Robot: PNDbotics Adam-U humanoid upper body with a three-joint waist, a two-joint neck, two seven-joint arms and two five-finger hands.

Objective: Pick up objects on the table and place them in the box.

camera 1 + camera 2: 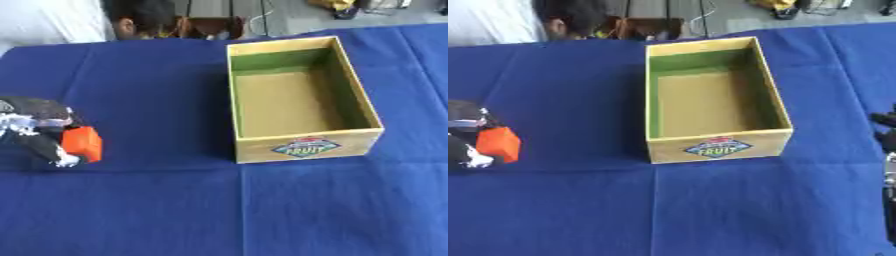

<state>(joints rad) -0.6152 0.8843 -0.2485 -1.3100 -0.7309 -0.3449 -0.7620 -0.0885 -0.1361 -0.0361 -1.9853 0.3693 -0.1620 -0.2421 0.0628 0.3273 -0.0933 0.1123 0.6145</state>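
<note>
We see the left hand (35, 131) at the left edge of both views as long, separate fingers. Its shell is mostly black, with a dull sheen on the upper surface. Silver-white patches mark the joints: one cluster near the top left of the hand, another at the lower tip of a finger. The finer parts are blurred. The right hand (888, 145) appears only in the right eye view, as a narrow strip at the right edge. It is black above, with a small pale silver section lower down. Its shape cannot be made out further.
</note>
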